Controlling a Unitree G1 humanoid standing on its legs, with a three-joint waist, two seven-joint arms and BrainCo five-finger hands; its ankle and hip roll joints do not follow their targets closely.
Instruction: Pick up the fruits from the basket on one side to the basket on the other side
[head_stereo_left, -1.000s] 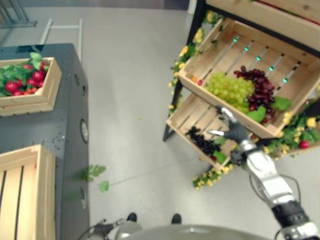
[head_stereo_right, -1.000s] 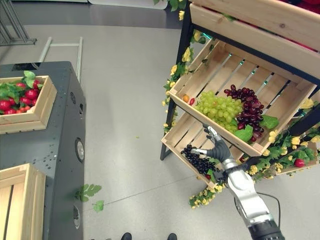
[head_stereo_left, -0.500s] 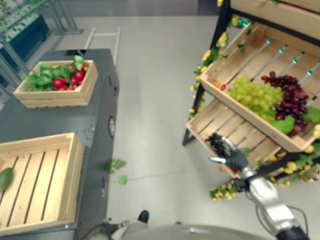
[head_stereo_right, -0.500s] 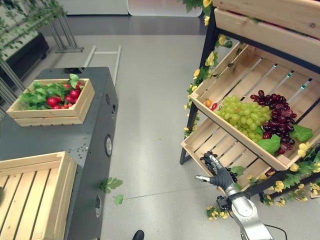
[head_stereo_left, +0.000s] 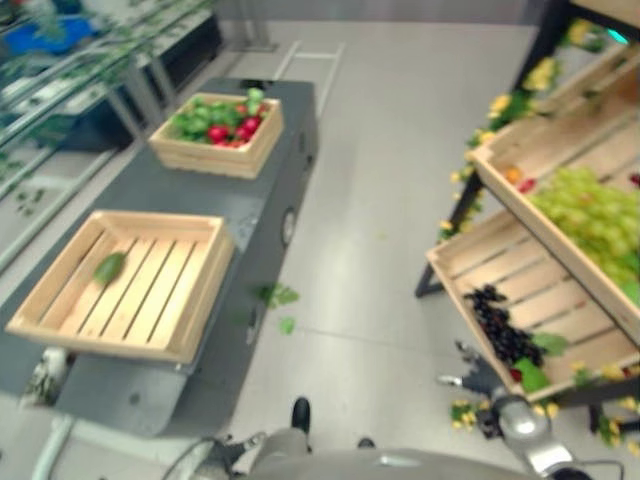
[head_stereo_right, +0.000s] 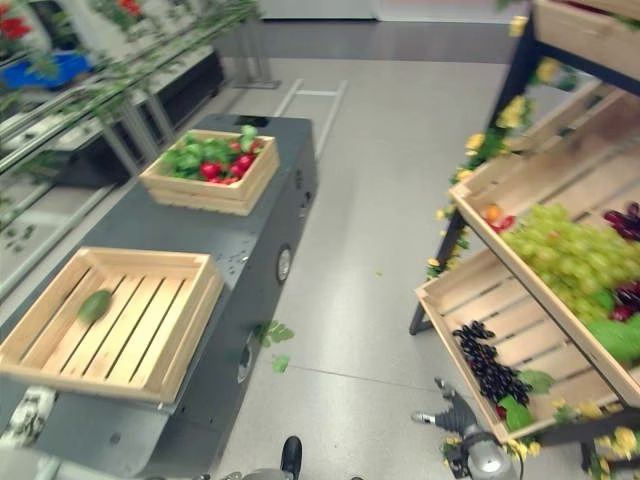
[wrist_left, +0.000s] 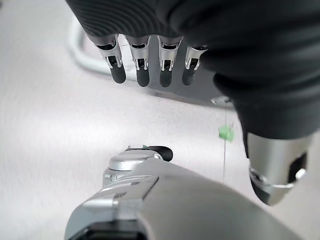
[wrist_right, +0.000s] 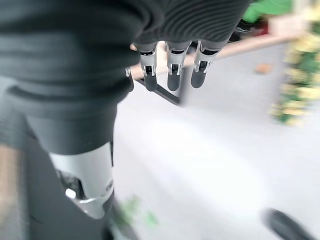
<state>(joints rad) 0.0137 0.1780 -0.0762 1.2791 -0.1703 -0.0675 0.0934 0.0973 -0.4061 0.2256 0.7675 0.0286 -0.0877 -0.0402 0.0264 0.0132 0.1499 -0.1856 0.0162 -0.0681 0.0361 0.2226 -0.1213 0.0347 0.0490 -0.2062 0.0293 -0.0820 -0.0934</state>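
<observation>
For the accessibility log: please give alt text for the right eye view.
The robot's right hand, fingers open and empty, sits low beside a slanted wooden shelf crate holding dark grapes. Left, a dark table carries a near-empty slatted crate and a crate of red fruit.

Grapes on the rack, empty-ish crate on the worktop

Black grape bunch (head_stereo_right: 487, 367) lies in the lower slanted crate (head_stereo_right: 450, 300) at about 4 o'clock, green leaves just beside it. The crate above (head_stereo_right: 520, 175) holds a big green grape bunch (head_stereo_right: 560, 255) with dark red grapes (head_stereo_right: 628, 222) at its far side, plus small orange and red fruits at the near corner. At 9 o'clock the slatted crate on the worktop (head_stereo_right: 120, 320) holds just one green piece (head_stereo_right: 93, 305). Another crate (head_stereo_right: 212, 172) at 11 o'clock is packed with red fruit and leaves.
</observation>
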